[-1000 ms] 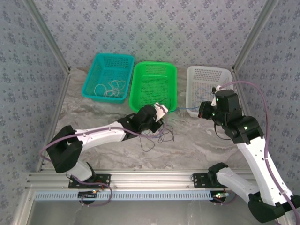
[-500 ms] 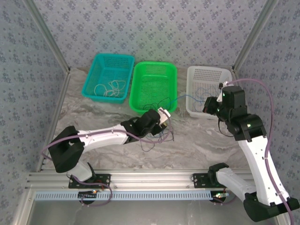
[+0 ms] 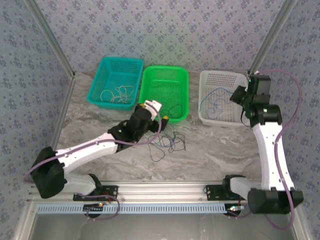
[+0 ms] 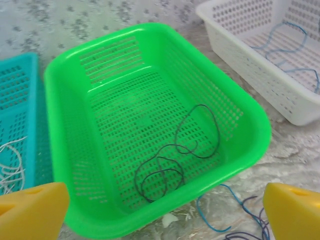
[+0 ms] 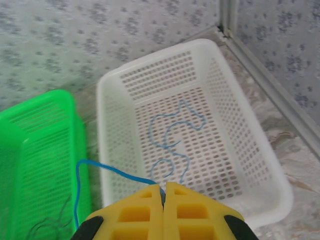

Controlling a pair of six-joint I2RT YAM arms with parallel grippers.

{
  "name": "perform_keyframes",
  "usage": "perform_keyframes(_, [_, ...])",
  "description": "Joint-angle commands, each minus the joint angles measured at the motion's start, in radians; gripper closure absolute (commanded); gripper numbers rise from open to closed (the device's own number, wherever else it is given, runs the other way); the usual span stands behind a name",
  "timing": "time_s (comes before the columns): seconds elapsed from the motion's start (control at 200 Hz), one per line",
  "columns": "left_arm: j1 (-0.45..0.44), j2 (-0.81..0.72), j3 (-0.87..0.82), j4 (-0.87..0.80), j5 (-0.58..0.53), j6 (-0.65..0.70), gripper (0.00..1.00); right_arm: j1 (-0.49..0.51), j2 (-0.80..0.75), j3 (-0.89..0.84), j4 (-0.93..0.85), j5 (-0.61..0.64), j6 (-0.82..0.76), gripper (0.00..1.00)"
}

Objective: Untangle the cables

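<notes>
Pinching a blue cable [image 5: 115,172], our right end effector [image 5: 163,192] is closed; our left end effector [image 4: 161,212] gapes wide, empty.

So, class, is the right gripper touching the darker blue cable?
Touching. The right wrist view shows the right gripper shut, with the darker blue cable running straight into its closed tip, pinched there.

Grey-blue floral wallpaper covers the walls [image 3: 165,30] on three sides. Metal posts [image 3: 271,35] rise at the back corners. The desk [image 3: 210,150] is pale marbled grey, evenly lit.
</notes>
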Motion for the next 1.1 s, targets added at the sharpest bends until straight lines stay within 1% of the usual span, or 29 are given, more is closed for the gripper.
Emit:
perform_keyframes(0.0, [0.011,-0.051,-0.046,-0.011,0.015,-0.047,0.01,-0.071,0.076,0.022,0.022,-0.007,-0.059,1.00])
perform_keyframes(0.09, [0.019,-0.088,-0.067,-0.024,0.008,-0.054,0.00,-0.114,0.152,0.024,0.043,-0.053,-0.073,1.00])
perform_keyframes(0.24, [0.024,-0.120,-0.091,-0.033,0.012,-0.060,0.00,-0.121,0.296,0.073,0.027,-0.065,-0.124,1.00])
perform_keyframes(0.255, [0.024,-0.122,-0.092,-0.035,0.011,-0.063,0.01,-0.120,0.310,0.080,0.023,-0.071,-0.128,0.99])
perform_keyframes(0.285, [0.024,-0.122,-0.091,-0.038,0.008,-0.067,0.00,-0.120,0.341,0.100,0.007,-0.079,-0.133,0.94])
perform_keyframes(0.3, [0.025,-0.121,-0.091,-0.040,0.007,-0.069,0.01,-0.120,0.356,0.111,-0.002,-0.081,-0.134,0.89])
perform_keyframes(0.32, [0.025,-0.121,-0.090,-0.043,0.007,-0.072,0.01,-0.121,0.372,0.123,-0.013,-0.079,-0.133,0.79])
perform_keyframes(0.375, [0.025,-0.117,-0.091,-0.047,0.008,-0.077,0.01,-0.119,0.416,0.153,-0.040,-0.074,-0.133,0.47])
perform_keyframes(0.395, [0.025,-0.116,-0.090,-0.050,0.007,-0.077,0.01,-0.117,0.426,0.159,-0.044,-0.074,-0.136,0.38])
perform_keyframes(0.465, [0.025,-0.114,-0.086,-0.066,0.004,-0.082,0.01,-0.103,0.422,0.164,-0.034,-0.071,-0.157,0.24])
perform_keyframes(0.53, [0.025,-0.114,-0.086,-0.080,-0.002,-0.088,0.00,-0.076,0.383,0.151,-0.009,-0.064,-0.180,0.17])
perform_keyframes(0.63, [0.030,-0.115,-0.094,-0.090,-0.019,-0.103,0.01,-0.022,0.307,0.122,0.011,-0.099,-0.182,0.16])
perform_keyframes(0.715, [0.046,-0.116,-0.107,-0.091,-0.020,-0.130,0.01,0.041,0.247,0.079,0.009,-0.208,-0.164,0.20])
perform_keyframes(0.795, [0.068,-0.122,-0.114,-0.095,-0.013,-0.153,0.01,0.152,0.202,0.003,0.020,-0.254,-0.162,0.24])
perform_keyframes(0.825, [0.075,-0.128,-0.117,-0.095,-0.010,-0.158,0.01,0.212,0.184,-0.038,0.027,-0.243,-0.166,0.26])
perform_keyframes(0.84, [0.080,-0.130,-0.119,-0.095,-0.010,-0.160,0.01,0.224,0.182,-0.050,0.030,-0.233,-0.165,0.26])
perform_keyframes(0.864, [0.086,-0.134,-0.122,-0.097,-0.007,-0.164,0.01,0.287,0.170,-0.089,0.042,-0.205,-0.161,0.27])
perform_keyframes(0.904, [0.100,-0.144,-0.128,-0.098,0.000,-0.172,0.01,0.355,0.159,-0.141,0.068,-0.184,-0.148,0.28])
perform_keyframes(0.919, [0.104,-0.148,-0.129,-0.097,0.004,-0.174,0.01,0.366,0.158,-0.145,0.075,-0.182,-0.145,0.28])
perform_keyframes(0.924, [0.105,-0.148,-0.131,-0.097,0.005,-0.176,0.01,0.383,0.157,-0.174,0.083,-0.181,-0.141,0.28])
perform_keyframes(0.954, [0.114,-0.156,-0.136,-0.097,0.013,-0.182,0.01,0.424,0.152,-0.221,0.102,-0.175,-0.124,0.28])
perform_keyframes(0.989, [0.123,-0.166,-0.142,-0.098,0.021,-0.189,0.01,0.464,0.150,-0.260,0.116,-0.168,-0.094,0.29])
perform_keyframes(1.094, [0.133,-0.192,-0.165,-0.099,0.030,-0.200,0.01,0.544,0.142,-0.362,0.240,-0.176,-0.015,0.32])
